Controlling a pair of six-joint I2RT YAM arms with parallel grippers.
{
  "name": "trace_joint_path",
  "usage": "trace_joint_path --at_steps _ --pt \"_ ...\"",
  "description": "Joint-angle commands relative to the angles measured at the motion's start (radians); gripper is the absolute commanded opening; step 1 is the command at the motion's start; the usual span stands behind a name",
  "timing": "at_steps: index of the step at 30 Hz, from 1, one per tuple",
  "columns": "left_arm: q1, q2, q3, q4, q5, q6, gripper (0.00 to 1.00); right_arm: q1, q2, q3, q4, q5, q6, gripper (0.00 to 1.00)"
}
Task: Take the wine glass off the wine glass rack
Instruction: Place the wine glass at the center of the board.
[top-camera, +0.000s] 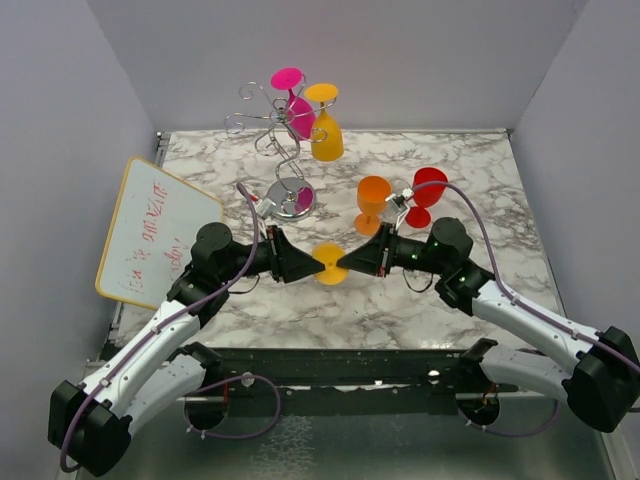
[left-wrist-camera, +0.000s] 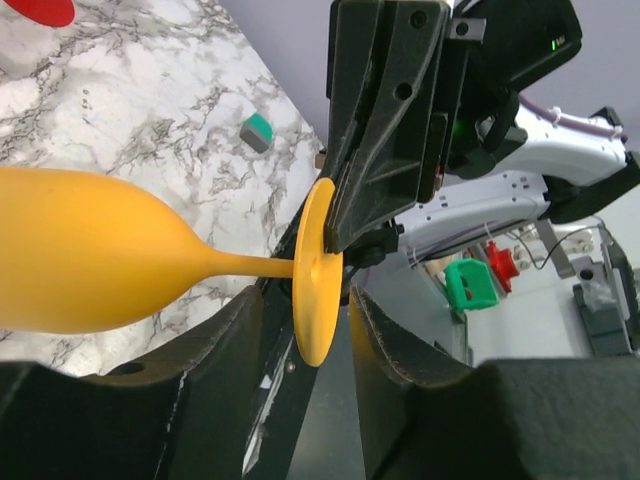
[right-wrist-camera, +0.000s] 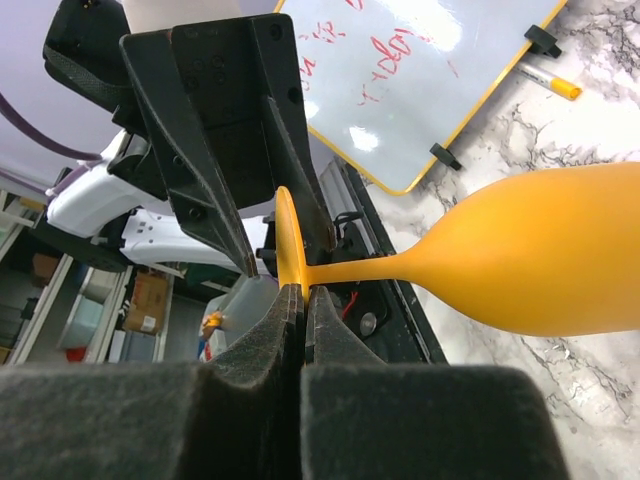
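A yellow-orange wine glass (top-camera: 330, 263) hangs in the air between my two grippers, upside down. My right gripper (top-camera: 345, 264) is shut on the rim of its round foot (right-wrist-camera: 290, 250). In the right wrist view the bowl (right-wrist-camera: 545, 255) points right. My left gripper (top-camera: 312, 266) is open, with its fingers (left-wrist-camera: 215, 345) standing either side of the foot (left-wrist-camera: 318, 270) with gaps. The chrome wine glass rack (top-camera: 291, 198) stands at the back left. A pink glass (top-camera: 293, 100) and a yellow glass (top-camera: 326, 125) hang from its arms.
An orange glass (top-camera: 372, 200) and a red glass (top-camera: 426, 195) stand on the marble table (top-camera: 470, 160) at the right. A yellow-framed whiteboard (top-camera: 155, 230) leans at the left, with a marker (right-wrist-camera: 550, 80) beside it. White walls close in three sides.
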Motion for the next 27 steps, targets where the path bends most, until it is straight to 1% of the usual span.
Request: trace_joint_path --at_steps 1,3,5,10,14,20,25,27 --pt "-0.004 -0.007 0.002 -0.018 0.091 0.044 0.43 0.002 -0.03 -0.01 -0.005 0.005 -0.046 0.01" --pt "-0.008 0.002 0.002 -0.018 0.105 0.046 0.43 0.002 -0.036 -0.015 0.005 0.008 -0.05 0.01" --pt "-0.017 0.009 0.002 -0.017 0.089 0.043 0.43 0.002 -0.04 -0.016 0.009 0.008 -0.057 0.01" --pt "-0.069 0.024 -0.005 0.014 0.023 0.018 0.35 0.002 -0.044 -0.014 0.011 0.007 -0.066 0.01" --pt "-0.107 0.031 -0.03 0.078 -0.038 -0.022 0.27 0.002 -0.044 -0.008 0.01 0.002 -0.075 0.01" --pt "-0.167 0.064 -0.017 0.078 -0.08 -0.017 0.17 0.003 -0.04 -0.009 0.009 0.002 -0.082 0.01" --pt "-0.179 0.073 -0.009 0.077 -0.114 -0.01 0.01 0.002 -0.041 -0.012 0.017 -0.001 -0.077 0.01" --pt "-0.182 0.074 -0.005 0.077 -0.122 -0.004 0.0 0.002 -0.043 -0.012 0.014 -0.001 -0.079 0.01"
